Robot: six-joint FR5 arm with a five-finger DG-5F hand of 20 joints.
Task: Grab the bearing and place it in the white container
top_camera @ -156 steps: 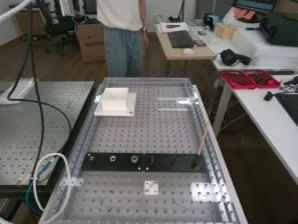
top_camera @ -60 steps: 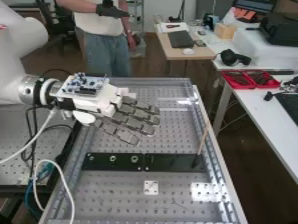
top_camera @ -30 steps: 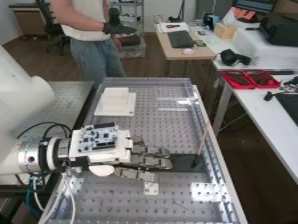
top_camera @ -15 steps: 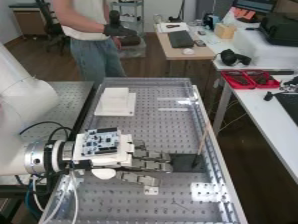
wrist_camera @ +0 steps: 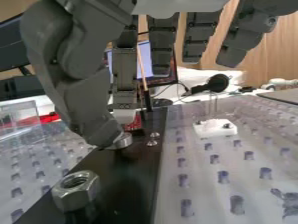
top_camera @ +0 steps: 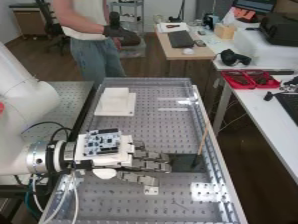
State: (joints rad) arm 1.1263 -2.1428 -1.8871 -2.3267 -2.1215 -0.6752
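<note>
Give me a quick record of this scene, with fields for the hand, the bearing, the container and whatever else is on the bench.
hand: over the black plate, fingers mostly straight
thumb: tip right beside the bearing
bearing: apparently the round metal piece on the black plate
white container: beyond the hand, near the bench's far end
hex nut: on the black plate
wooden stick: slanting up near the plate's end
status: bearing not yet in container
</note>
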